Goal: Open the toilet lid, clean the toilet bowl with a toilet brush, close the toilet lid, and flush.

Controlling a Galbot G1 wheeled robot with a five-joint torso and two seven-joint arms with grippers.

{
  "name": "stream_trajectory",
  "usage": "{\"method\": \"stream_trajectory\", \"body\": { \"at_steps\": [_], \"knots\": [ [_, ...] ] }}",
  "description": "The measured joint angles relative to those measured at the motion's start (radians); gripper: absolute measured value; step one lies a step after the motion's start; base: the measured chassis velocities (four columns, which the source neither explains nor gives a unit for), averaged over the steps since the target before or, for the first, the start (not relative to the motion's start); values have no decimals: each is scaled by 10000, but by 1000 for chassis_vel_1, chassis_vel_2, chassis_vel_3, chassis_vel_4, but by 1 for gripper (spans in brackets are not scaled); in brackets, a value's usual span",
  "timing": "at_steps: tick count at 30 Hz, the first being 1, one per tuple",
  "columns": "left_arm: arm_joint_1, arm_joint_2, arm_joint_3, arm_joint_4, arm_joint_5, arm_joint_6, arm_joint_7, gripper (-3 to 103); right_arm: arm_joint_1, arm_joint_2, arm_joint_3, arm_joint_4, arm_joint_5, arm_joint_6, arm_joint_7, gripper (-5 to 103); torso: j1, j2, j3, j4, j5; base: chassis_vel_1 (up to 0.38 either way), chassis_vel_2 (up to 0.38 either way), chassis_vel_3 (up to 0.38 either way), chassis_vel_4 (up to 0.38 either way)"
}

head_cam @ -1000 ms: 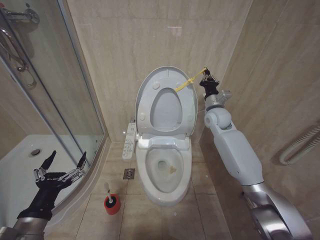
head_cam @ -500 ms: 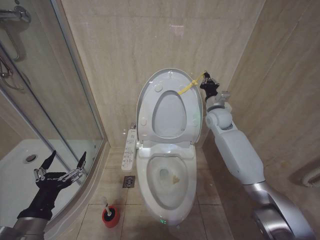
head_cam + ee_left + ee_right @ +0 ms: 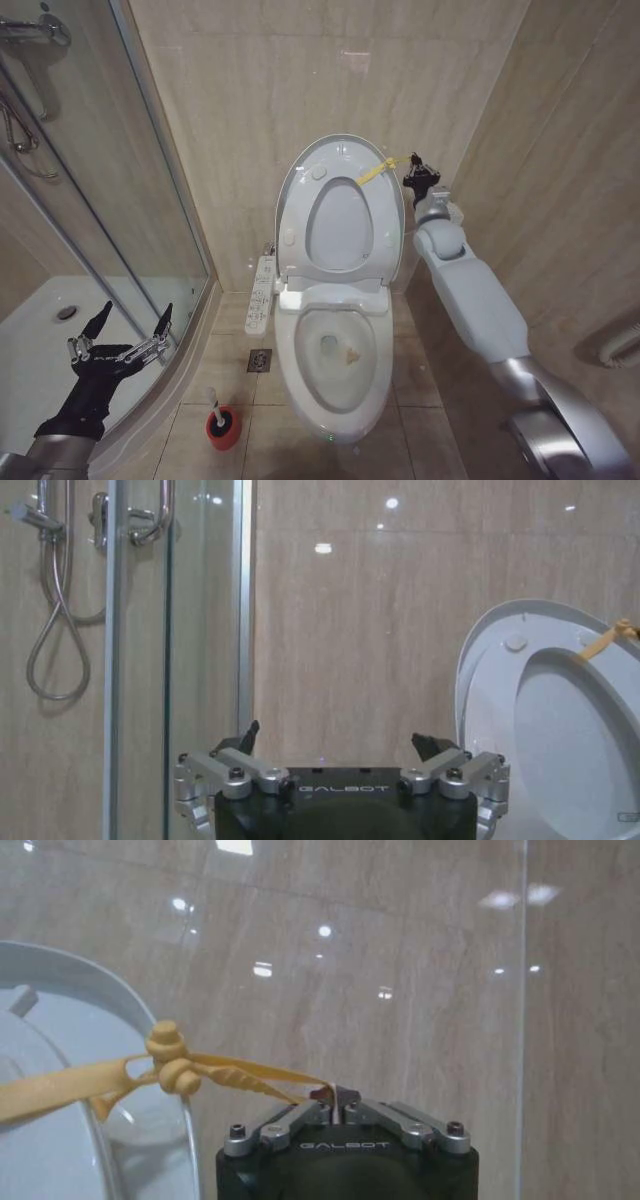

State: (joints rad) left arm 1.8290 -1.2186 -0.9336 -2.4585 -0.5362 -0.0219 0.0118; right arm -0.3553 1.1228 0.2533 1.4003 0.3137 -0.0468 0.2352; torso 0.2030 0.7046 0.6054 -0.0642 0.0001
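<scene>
Toilet bowl [image 3: 335, 390] open against the back wall, toilet lid [image 3: 305, 185] raised upright, seemingly leaning on the wall. Right gripper [image 3: 412, 163] up beside the lid's top edge, fingers pinched together on the yellow strap [image 3: 215, 1074]. Left gripper [image 3: 122, 330] low by the shower glass [image 3: 90, 200], fingers spread apart. Toilet brush [image 3: 214, 392] standing in its red holder [image 3: 223, 429] on the floor left of the bowl.
</scene>
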Motion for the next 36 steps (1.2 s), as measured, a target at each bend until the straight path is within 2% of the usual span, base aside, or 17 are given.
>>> {"method": "stream_trajectory", "body": {
  "at_steps": [5, 6, 7, 12, 13, 20, 21, 23, 27, 28, 34, 36],
  "knots": [
    [0, 0, 0, 0, 0, 0, 0, 100, -1458, -724, 540, 1657, 791, -314, -117, 2, -1, -1, 0, -3, 4, 0, 0, 0, 0],
    [0, 0, 0, 0, 0, 0, 0, 100, -1921, -985, 786, 2221, 1091, -443, -139, 28, -1, 0, 0, -4, 5, 0, 0, 0, 0],
    [0, 0, 0, 0, 0, 0, 0, 100, -1921, -985, 786, 2221, 1091, -443, -139, 28, -1, 0, 0, -4, 5, 0, 0, 0, 0],
    [0, 0, 1, 0, 0, 0, 0, 100, -3450, -1877, 1608, 3996, 2034, -693, -130, 28, -1, 0, -1, 1, 1, 0, 0, 0, 0],
    [0, 0, 0, 0, 0, 0, 0, 100, -3764, -2015, 1725, 4293, 2147, -704, -128, 56, -1, 0, -1, 1, 0, 0, 0, 0, 0],
    [0, 0, 1, 0, 0, 0, 1, 100, -5064, -2104, 1687, 5270, 2418, -747, -210, 56, -2, 0, -1, -1, 2, 0, 0, 0, 0],
    [0, 0, 1, 0, 0, 0, 1, 100, -5194, -2017, 1577, 5396, 2418, -763, -236, 83, -1, -1, 0, 3, 1, 0, 0, 0, 0],
    [0, 0, 0, 0, 0, 0, 0, 100, -5315, -1964, 1526, 5512, 2420, -791, -241, 83, -1, -2, 0, 9, 2, 0, 0, 0, 0],
    [0, 0, 1, 0, 0, -1, 0, 100, -5936, -1849, 1597, 5890, 2422, -799, -140, 83, -1, -1, 0, 2, -2, 0, 0, 0, 0],
    [0, 0, 0, 0, 0, 0, 0, 100, -6104, -1822, 1680, 5983, 2424, -785, -100, 100, -1, -2, 0, 3, 0, 0, 0, 0, 0],
    [0, 0, 1, 0, 0, -1, -2, 100, -7406, -1752, 2255, 6896, 2728, -778, 310, 100, 0, -1, 0, 3, -3, 0, 0, 0, 0],
    [0, 0, 0, 0, 0, 0, 0, 100, -8664, -1469, 2623, 7587, 2705, -751, 408, 100, -1, -1, 0, 2, -2, 0, 0, 0, 0]
  ]
}}
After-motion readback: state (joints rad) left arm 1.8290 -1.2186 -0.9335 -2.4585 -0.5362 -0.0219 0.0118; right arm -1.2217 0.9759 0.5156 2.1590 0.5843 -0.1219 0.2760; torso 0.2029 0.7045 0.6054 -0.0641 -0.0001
